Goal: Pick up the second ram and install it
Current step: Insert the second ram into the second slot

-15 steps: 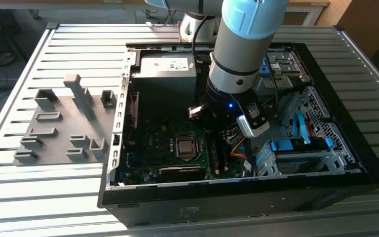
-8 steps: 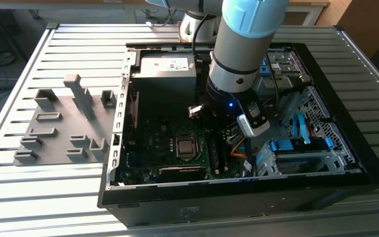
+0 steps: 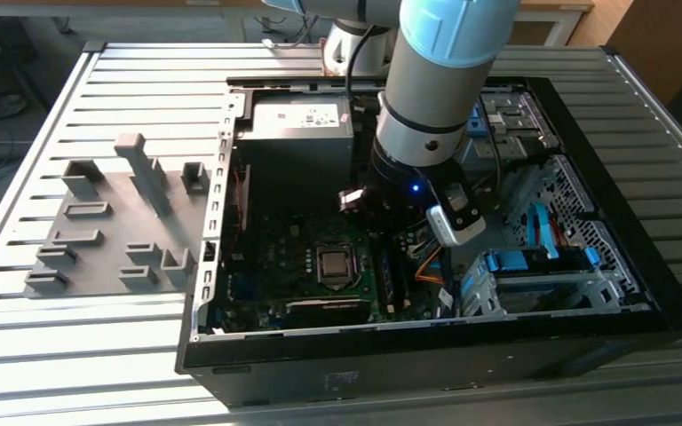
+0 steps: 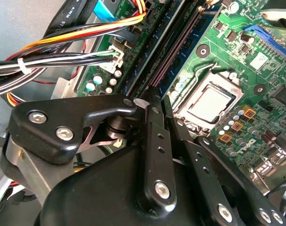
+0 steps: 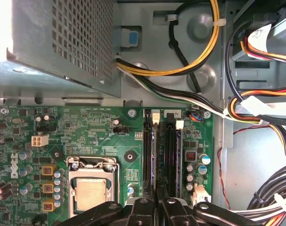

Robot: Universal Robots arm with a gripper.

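Grey slotted tray (image 3: 116, 222) is sitting on the counter (image 3: 33, 355) at the exterior view's left, its slots looking vacant. Arm is reaching into the open computer case (image 3: 625, 266), gripper (image 5: 154, 207) hovering low over the memory slots (image 5: 158, 150) beside the processor socket (image 5: 91, 188). Fingers are standing narrow; whether they are pinching the second ram, I cannot tell. Risk: misalignment with the slot, jamming or bending the board.
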